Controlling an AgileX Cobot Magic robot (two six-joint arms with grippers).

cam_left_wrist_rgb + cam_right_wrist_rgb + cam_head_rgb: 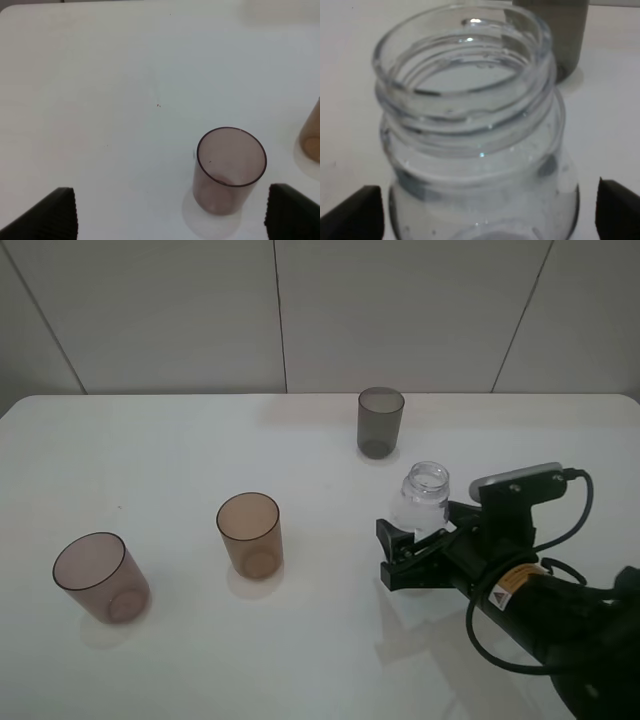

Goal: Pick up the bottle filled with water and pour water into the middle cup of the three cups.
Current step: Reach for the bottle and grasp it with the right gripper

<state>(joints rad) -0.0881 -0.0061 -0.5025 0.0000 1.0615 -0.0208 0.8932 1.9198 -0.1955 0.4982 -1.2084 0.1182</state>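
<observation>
Right gripper (485, 207), fingers wide, straddles the upright, uncapped bottle (425, 495). It is best closed squarely on the body, below the neck, lest water spill.

My right claw (418, 540) is black. The bottle (425, 498) is clear and colourless. The middle cup (250, 533) is amber-brown. There's also a pinkish-mauve cup (98, 577) and a smoky grey cup (380, 421), maybe greenish-tinged. The surface (180, 440) is plain white.

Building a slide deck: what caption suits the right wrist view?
Open right gripper flanks the uncapped clear bottle, dark-grey cup beyond it.
</observation>
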